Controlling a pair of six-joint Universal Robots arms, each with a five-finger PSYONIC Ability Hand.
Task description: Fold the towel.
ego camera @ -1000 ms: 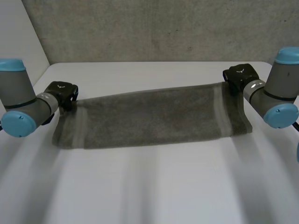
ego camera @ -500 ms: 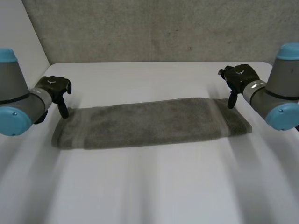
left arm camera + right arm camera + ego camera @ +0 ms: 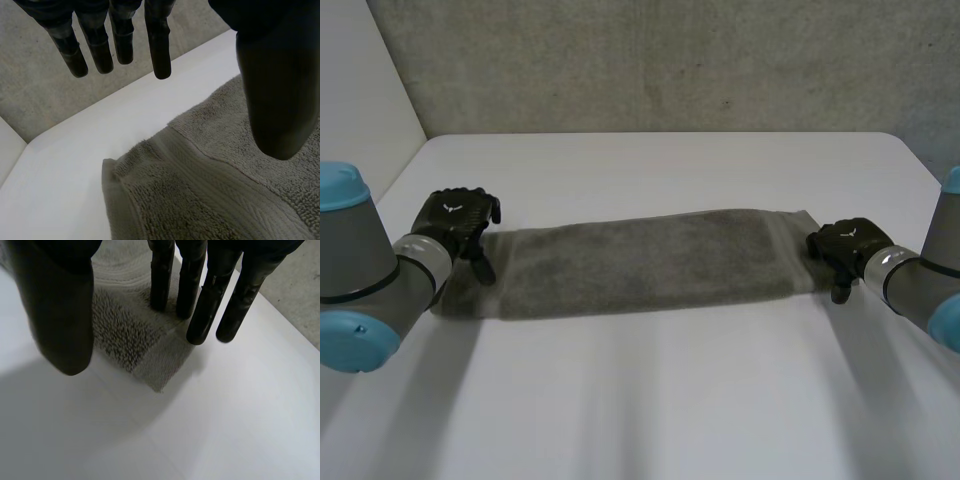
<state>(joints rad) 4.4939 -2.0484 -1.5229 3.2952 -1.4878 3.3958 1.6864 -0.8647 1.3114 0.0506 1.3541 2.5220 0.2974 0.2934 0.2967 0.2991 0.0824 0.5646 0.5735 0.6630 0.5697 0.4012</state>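
Since a moment ago we see the left robot hand (image 3: 455, 222) has come off the far edge of the towel (image 3: 640, 262) to its left end, and the right robot hand (image 3: 845, 245) to its right end, over the near corner. Both have straight fingers spread from the thumb, gripping nothing. The towel lies flat as a long folded strip on the white worktop (image 3: 650, 400).

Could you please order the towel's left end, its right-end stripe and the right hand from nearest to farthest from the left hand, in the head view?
1. towel's left end, beside the left hand.
2. right-end stripe, far across the towel.
3. right hand, just past that end.
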